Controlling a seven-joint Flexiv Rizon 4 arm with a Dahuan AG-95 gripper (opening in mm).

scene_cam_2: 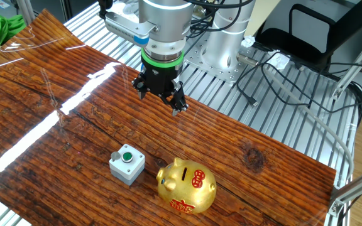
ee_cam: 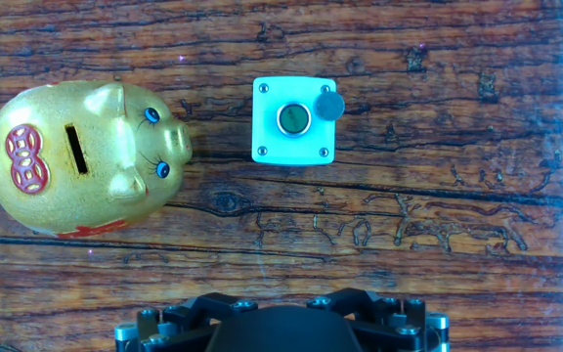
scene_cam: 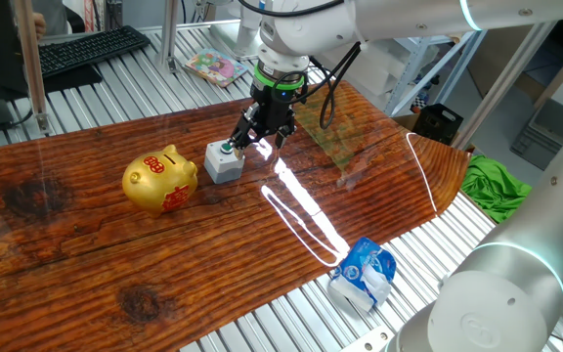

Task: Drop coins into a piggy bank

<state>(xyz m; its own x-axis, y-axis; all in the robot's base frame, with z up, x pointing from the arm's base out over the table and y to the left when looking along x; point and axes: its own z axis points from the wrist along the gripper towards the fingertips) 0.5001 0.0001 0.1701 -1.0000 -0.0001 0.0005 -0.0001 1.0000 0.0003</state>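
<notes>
The gold piggy bank with red markings stands on the wooden table, slot up; it also shows in the other fixed view and the hand view. Beside its snout stands a small grey box with a green button. One dark coin lies on the box's top corner, next to the button, and shows in the other fixed view too. My gripper hovers above the table in front of the box, fingers spread, empty. The hand view shows only its base, not the fingertips.
A clear plastic sheet lies on the table behind the gripper. A blue and white bag sits at the table's near edge. A green cloth, a black crate, a keyboard and cables lie off the table.
</notes>
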